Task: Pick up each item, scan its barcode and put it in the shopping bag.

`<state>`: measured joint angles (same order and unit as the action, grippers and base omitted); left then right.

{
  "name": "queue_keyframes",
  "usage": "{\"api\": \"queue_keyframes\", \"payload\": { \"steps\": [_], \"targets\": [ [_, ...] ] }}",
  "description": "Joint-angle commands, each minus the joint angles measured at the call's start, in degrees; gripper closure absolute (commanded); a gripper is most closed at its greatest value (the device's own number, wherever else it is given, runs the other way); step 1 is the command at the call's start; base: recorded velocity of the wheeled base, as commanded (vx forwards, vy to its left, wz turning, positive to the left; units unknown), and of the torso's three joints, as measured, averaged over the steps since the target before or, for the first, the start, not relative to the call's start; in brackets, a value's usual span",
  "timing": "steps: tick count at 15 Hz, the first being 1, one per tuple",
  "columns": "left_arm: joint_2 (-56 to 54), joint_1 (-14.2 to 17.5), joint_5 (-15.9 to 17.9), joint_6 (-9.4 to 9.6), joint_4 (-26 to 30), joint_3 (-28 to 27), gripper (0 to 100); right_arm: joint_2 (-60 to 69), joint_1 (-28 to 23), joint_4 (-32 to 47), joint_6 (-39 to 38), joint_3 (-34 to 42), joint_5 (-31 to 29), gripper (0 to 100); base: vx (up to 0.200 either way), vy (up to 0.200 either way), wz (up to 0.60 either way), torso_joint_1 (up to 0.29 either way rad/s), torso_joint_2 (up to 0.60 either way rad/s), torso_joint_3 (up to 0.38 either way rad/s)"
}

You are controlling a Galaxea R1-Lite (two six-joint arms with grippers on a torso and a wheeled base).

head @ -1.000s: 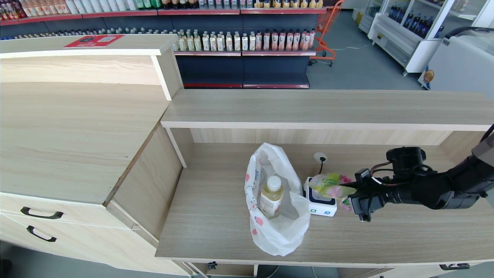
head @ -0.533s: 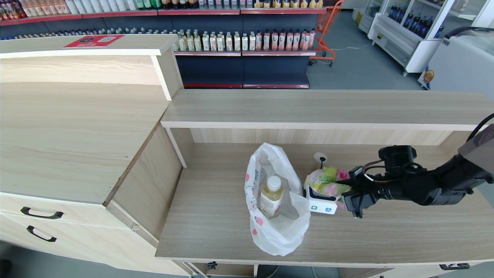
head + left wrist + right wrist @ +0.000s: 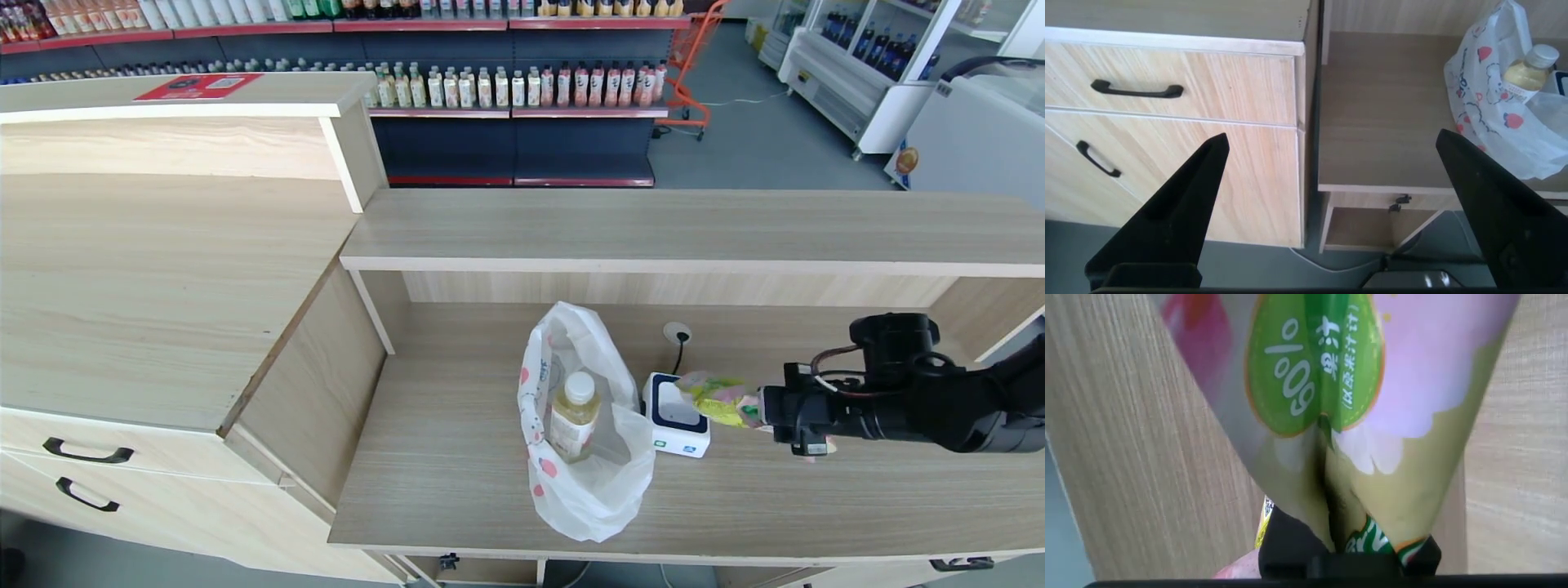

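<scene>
The snack pouch [image 3: 718, 400] hangs right of centre in the head view, above the counter [image 3: 816, 506], with its free end just over the right edge of the white scanner [image 3: 676, 415]. Its long axis runs nearly level across the frame, from the scanner at its left end to the right gripper [image 3: 775, 412] at its right end. That gripper is clamped on the pouch's end. The right wrist view shows the green-and-pink pouch [image 3: 1355, 416] pinched at its seam between the dark jaws. Whether a barcode faces the scanner window cannot be told.

The shopping bag [image 3: 588, 490] stands further left, just beyond the scanner and touching or almost touching it. Its mouth is open upward, and a capped bottle [image 3: 574, 416] stands upright inside. From the gripper the bag therefore lies straight to the left, along the line the pouch already points, with the scanner between them.

I judge that the drop calls for carrying the pouch leftward over the scanner, high enough to clear the bag's right rim, and leading with the free end.

The right arm is clearly the nearer one. The left gripper [image 3: 1331, 135] hangs spread wide and empty, out in front of the cabinet's drawers [image 3: 1167, 122] and well apart from the bag [image 3: 1503, 106].
</scene>
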<state>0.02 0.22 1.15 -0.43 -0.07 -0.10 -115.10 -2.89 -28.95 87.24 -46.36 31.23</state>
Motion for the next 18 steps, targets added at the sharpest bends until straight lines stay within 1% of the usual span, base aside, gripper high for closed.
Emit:
{"api": "queue_keyframes", "payload": {
  "steps": [1,2,3,4,5,6,7,8,9,12,15,18],
  "targets": [
    [-0.02,0.04,0.00,-0.01,-0.01,0.01,0,15.96,-2.47,-0.40,-25.36,8.39,5.07,100,0.000,0.000,0.00,0.000,0.00,0.000],
    [-0.02,0.04,0.00,-0.01,-0.01,0.01,0,20.53,-1.33,-0.40,-39.07,8.66,5.51,100,0.000,0.000,0.00,0.000,0.00,0.000],
    [-0.02,0.04,0.00,-0.01,-0.01,0.01,0,22.82,0.96,-0.58,-49.09,8.74,5.33,100,0.000,0.000,0.00,0.000,0.00,0.000],
    [-0.02,0.04,0.00,-0.01,-0.01,0.01,0,23.35,2.63,-1.11,-55.60,8.39,5.24,100,0.000,0.000,0.00,0.000,0.00,0.000],
    [-0.02,0.04,0.00,-0.01,-0.01,0.01,0,22.12,4.38,-3.13,-59.55,8.04,5.24,100,0.000,0.000,0.00,0.000,0.00,0.000],
    [-0.02,0.04,0.00,-0.01,-0.01,0.01,0,20.45,5.61,-4.45,-61.31,7.95,5.24,100,0.000,0.000,0.00,0.000,0.00,0.000],
    [-0.02,0.04,0.00,-0.01,-0.01,0.01,0,16.58,8.60,-7.61,-64.56,7.95,5.24,100,0.000,0.000,0.00,0.000,0.00,0.000],
    [-0.02,0.04,0.00,-0.01,-0.01,0.01,0,14.21,9.74,-8.93,-65.44,7.78,5.15,100,0.000,0.000,0.00,0.000,0.00,0.000],
    [-0.02,0.04,0.00,-0.01,-0.01,0.01,0,8.67,11.68,-11.13,-65.97,6.55,5.07,100,0.000,0.000,0.00,0.000,0.00,0.000],
    [-0.02,0.04,0.00,-0.01,-0.01,0.01,0,-2.23,13.26,-11.48,-65.70,-0.05,4.80,100,0.000,0.000,0.00,0.000,0.00,0.000],
    [-0.02,0.04,0.00,-0.01,-0.01,0.01,0,-9.44,14.31,-11.48,-65.61,-8.40,1.11,100,0.000,0.000,0.00,0.000,0.00,0.000],
    [-0.02,0.04,0.00,-0.01,-0.01,0.01,0,-13.57,15.11,-11.30,-65.61,-13.23,0.94,100,0.000,0.000,0.00,0.000,0.00,0.000]
  ]
}}
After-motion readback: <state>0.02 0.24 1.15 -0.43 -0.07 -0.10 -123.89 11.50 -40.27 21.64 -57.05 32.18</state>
